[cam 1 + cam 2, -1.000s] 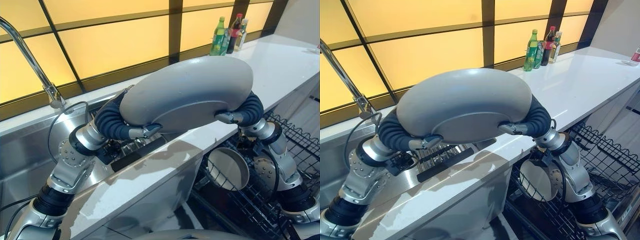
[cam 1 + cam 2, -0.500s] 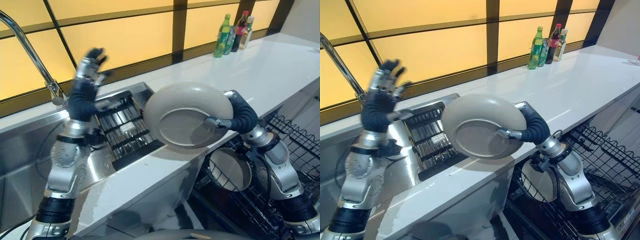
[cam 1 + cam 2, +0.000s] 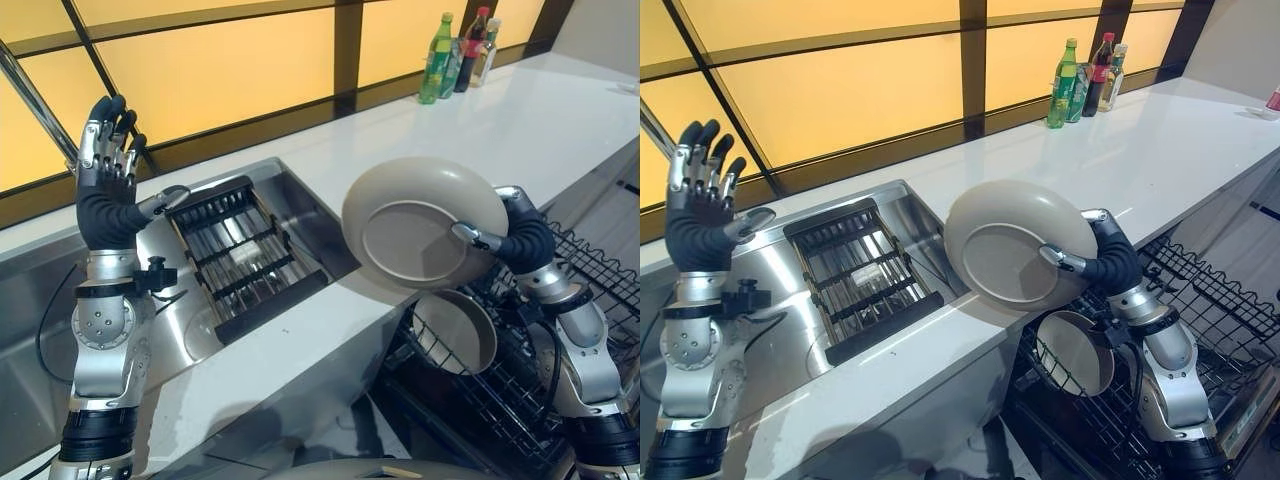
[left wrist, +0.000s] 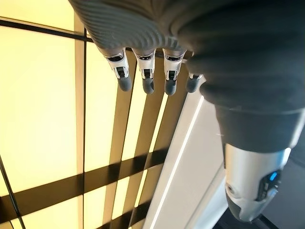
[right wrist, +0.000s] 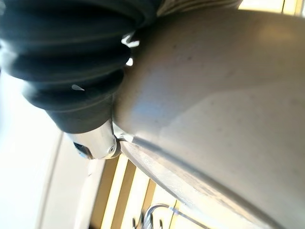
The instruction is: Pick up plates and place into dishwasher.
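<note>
- Left eye view: a round beige ceramic plate (image 3: 425,232) is held on edge by the right hand (image 3: 517,238), thumb pinched across its underside and fingers curled behind the rim, above the front edge of the white countertop (image 3: 560,130).
- The carrying step is judged to be in hand; the plate is not yet in the black wire dishwasher rack (image 3: 590,300) below and to the right.
- The next move is judged to call for the plate to be lowered past the counter edge, kept upright, and slotted between the rack's tines beside the dish already there, without being knocked against it.
- The left hand (image 3: 698,205) is raised over the stainless steel sink (image 3: 790,330), fingers spread straight and nothing held.
- A smaller round beige plate (image 3: 1073,352) is seen standing on edge in the dishwasher rack.
- A black slatted drainer tray (image 3: 240,258) is seen lying in the sink basin; what lies under its slats cannot be told.
- Three bottles (image 3: 458,55) are seen standing at the far end of the countertop, well apart from the work.
</note>
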Robot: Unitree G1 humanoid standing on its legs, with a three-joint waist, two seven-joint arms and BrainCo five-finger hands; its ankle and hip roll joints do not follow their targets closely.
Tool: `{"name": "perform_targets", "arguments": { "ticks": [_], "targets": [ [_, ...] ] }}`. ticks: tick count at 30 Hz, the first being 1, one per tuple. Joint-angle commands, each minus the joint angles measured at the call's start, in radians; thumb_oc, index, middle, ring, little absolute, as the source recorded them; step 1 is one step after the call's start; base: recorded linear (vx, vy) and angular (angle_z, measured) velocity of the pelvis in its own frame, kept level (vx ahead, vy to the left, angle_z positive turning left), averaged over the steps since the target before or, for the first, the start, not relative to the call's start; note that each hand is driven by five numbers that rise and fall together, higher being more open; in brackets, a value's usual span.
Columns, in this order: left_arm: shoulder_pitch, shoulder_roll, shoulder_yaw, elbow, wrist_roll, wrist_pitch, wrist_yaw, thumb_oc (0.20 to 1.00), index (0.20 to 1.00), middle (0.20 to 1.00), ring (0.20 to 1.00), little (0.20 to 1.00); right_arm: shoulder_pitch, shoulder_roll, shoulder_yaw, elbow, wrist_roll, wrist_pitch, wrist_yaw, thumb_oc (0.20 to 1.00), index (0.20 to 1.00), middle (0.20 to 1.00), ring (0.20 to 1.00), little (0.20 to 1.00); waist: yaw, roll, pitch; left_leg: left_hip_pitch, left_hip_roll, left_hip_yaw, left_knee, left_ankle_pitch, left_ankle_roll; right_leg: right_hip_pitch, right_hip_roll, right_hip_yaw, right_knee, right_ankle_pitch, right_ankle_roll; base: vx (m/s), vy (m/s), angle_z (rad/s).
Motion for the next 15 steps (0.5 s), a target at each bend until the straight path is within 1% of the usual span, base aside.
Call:
{"name": "perform_targets", "arguments": {
  "ticks": [1,2,6,8,11,15],
  "targets": [
    [0.008,0.046,0.055,0.06,0.021,-0.043,-0.002,1.0,1.0,1.0,1.0,1.0,0.0,-0.006,-0.063,0.003,-0.082,-0.032,-0.085,0.2,0.2,0.2,0.2,0.2,-0.029,-0.023,-0.059,-0.118,-0.072,-0.029,0.019,0.055,0.043,0.005,0.033,0.008,0.147,-0.157,-0.003,0.06,0.029,0.0],
    [0.012,0.049,0.058,0.061,0.021,-0.041,0.0,1.0,1.0,1.0,1.0,1.0,0.007,-0.014,-0.072,0.016,-0.118,-0.032,-0.119,0.2,0.2,0.2,0.2,0.2,-0.032,-0.023,-0.057,-0.115,-0.073,-0.028,0.018,0.054,0.043,0.004,0.033,0.011,0.148,-0.156,-0.002,0.06,0.029,0.0],
    [0.035,0.058,0.093,0.065,0.017,-0.028,0.014,1.0,1.0,1.0,1.0,1.0,0.042,-0.049,-0.125,0.082,-0.333,0.005,-0.34,0.2,0.2,0.2,0.2,0.2,-0.045,-0.023,-0.047,-0.112,-0.077,-0.016,0.027,0.045,0.05,-0.004,0.027,0.029,0.159,-0.154,0.006,0.06,0.035,-0.11],
    [0.061,0.065,0.116,0.061,0.007,-0.025,0.018,1.0,1.0,1.0,1.0,1.0,0.067,-0.072,-0.163,0.095,-0.324,0.031,-0.388,0.2,0.2,0.2,0.2,0.2,-0.052,-0.024,-0.038,-0.111,-0.076,-0.004,0.034,0.038,0.052,-0.011,0.023,0.036,0.167,-0.153,0.01,0.05,0.04,-0.15],
    [0.077,0.065,0.128,0.079,0.018,-0.031,0.025,1.0,1.0,1.0,1.0,1.0,0.083,-0.077,-0.195,0.145,-0.402,0.047,-0.467,0.2,0.2,0.2,0.2,0.2,-0.059,-0.022,-0.02,-0.11,-0.079,0.009,0.047,0.027,0.057,-0.022,0.016,0.047,0.18,-0.149,0.019,0.06,0.047,-0.07],
    [0.073,0.08,0.136,0.081,0.013,-0.002,0.026,1.0,1.0,1.0,1.0,1.0,0.066,-0.105,-0.205,0.22,-0.485,0.093,-0.541,0.2,0.2,0.2,0.2,0.2,-0.057,-0.024,0.003,-0.118,-0.088,0.011,0.084,0.006,0.063,-0.031,0.0,0.061,0.192,-0.143,0.032,0.06,0.06,-0.17]
  ]
}}
